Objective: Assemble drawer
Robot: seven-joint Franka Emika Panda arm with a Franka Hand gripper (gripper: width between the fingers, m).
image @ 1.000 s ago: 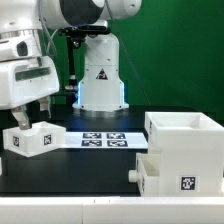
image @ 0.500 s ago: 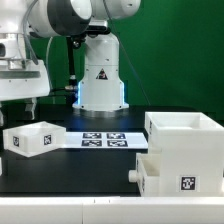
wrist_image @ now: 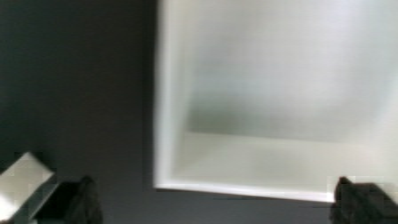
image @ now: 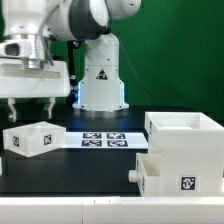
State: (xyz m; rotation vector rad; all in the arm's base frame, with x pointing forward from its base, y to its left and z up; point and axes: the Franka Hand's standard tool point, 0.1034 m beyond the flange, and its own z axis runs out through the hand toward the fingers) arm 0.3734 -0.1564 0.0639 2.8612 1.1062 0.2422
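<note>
A small white tray [image: 32,139] with a square tag sits on the black table at the exterior view's left. My gripper [image: 30,108] hangs above it, open and empty, with its fingertips clear of the tray's rim. In the wrist view the tray [wrist_image: 285,110] fills the right part of the picture, blurred, with my two dark fingertips [wrist_image: 71,200] wide apart at the edge. The large white casing [image: 186,138] stands at the exterior view's right. It has a small drawer with a knob sticking out at the left, and a tag on its side.
The marker board [image: 105,138] lies flat on the table between the left tray and the casing. The robot's white base [image: 101,75] stands behind it. The table's front edge runs along the bottom of the exterior view.
My gripper has stayed open above the left tray, moving slightly. The tray stays on the table.
</note>
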